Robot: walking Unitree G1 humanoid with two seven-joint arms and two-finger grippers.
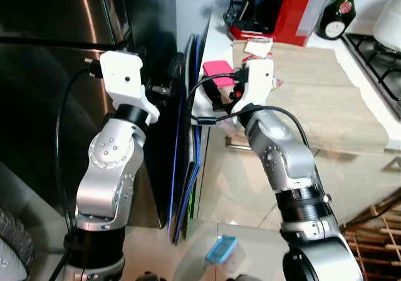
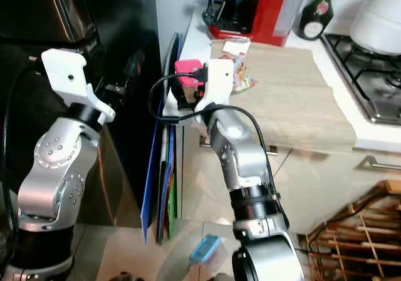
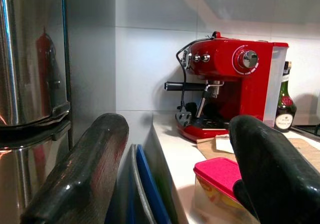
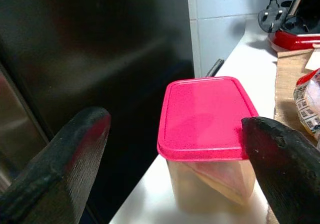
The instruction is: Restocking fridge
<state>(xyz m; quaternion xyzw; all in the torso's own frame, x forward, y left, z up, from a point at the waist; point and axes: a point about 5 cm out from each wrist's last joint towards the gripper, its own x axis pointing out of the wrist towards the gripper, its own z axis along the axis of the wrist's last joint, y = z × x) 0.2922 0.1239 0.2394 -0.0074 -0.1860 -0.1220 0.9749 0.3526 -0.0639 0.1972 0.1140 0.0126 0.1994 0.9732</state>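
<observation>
Beside the fridge point(image 1: 56, 74), the surface point(image 2: 207, 40) carried a pink-lidded container point(image 4: 207, 134): rigid, light, likely slick; the right gripper point(image 4: 175, 149), jaws wide, should clamp its sidewalls.

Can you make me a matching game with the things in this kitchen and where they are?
Things:
1. pink-lidded container
2. red coffee machine
3. green bottle
4. blue-lidded tub

Places:
A. down on the floor
B. at the back of the counter, by the tiled wall
C. on the counter edge nearest the fridge, in front of the open right gripper
D. on the counter between the coffee machine and the hob

Pairs: 1-C, 2-B, 3-D, 4-A
</observation>
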